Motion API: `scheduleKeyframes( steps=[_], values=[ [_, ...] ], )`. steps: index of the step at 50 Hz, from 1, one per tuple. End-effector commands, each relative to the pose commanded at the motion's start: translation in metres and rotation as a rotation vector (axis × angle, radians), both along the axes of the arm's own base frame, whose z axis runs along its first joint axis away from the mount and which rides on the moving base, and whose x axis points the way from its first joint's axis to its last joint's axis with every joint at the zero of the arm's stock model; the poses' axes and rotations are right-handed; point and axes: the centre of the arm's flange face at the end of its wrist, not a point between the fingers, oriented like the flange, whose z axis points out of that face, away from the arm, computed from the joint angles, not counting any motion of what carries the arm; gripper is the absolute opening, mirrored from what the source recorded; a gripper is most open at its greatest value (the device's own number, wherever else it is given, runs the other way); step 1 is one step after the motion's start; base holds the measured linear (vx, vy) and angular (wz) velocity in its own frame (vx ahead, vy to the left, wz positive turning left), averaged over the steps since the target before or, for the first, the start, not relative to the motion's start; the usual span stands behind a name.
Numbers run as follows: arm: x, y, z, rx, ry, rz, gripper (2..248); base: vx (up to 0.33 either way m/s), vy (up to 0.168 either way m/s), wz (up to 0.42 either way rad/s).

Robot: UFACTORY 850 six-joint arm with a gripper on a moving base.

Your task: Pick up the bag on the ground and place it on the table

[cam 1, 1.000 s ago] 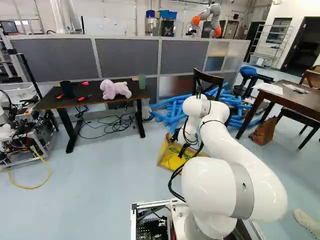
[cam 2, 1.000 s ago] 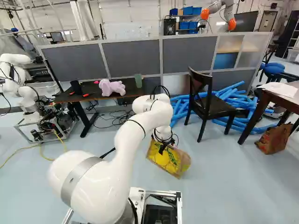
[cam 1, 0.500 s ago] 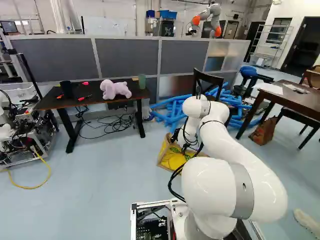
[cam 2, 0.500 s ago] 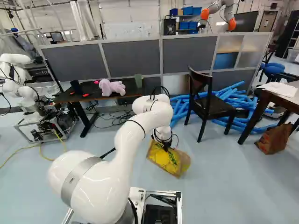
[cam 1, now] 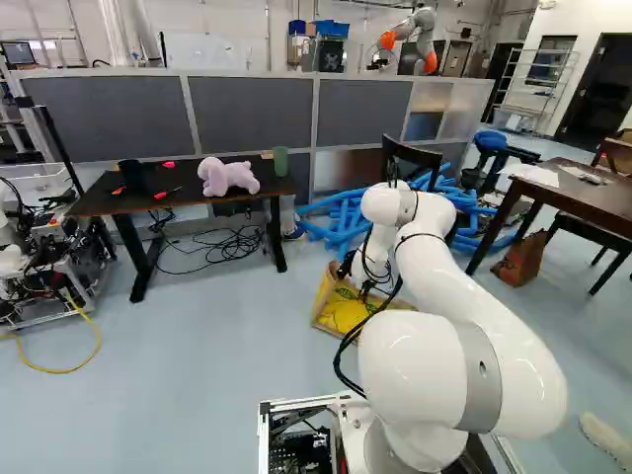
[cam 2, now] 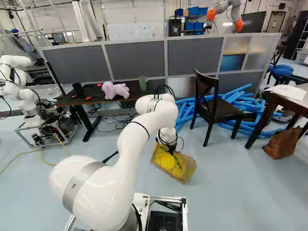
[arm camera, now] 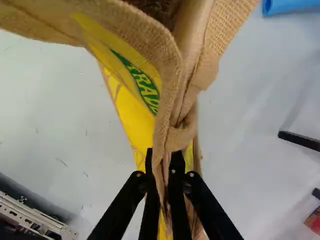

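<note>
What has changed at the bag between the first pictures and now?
The gripper has closed on the bag; a second ago it looked open. The arm has barely shifted. The bag remains on the floor; the base hasn't moved.

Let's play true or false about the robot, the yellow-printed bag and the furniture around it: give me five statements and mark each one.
1. The gripper has a fold of the yellow-printed bag between its fingers. True.
2. A purple stuffed toy sits between a black cup and a green cup on the black-topped table. True.
3. The yellow-printed bag is on that table. False: it is down at the floor.
4. Blue tubes are stacked on the chair's seat. False: the tubes lie on the floor.
5. A brown bag stands on the floor. True.
</note>
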Motion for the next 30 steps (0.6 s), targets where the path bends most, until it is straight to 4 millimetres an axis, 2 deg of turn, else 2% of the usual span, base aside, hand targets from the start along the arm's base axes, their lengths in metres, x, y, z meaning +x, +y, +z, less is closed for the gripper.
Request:
scheduleKeyframes(
  steps=[30],
  values=[
    [-0.027, 0.037, 0.046, 0.027, 0.054, -0.041, 22, 0.000, 0.000, 0.000]
  ],
)
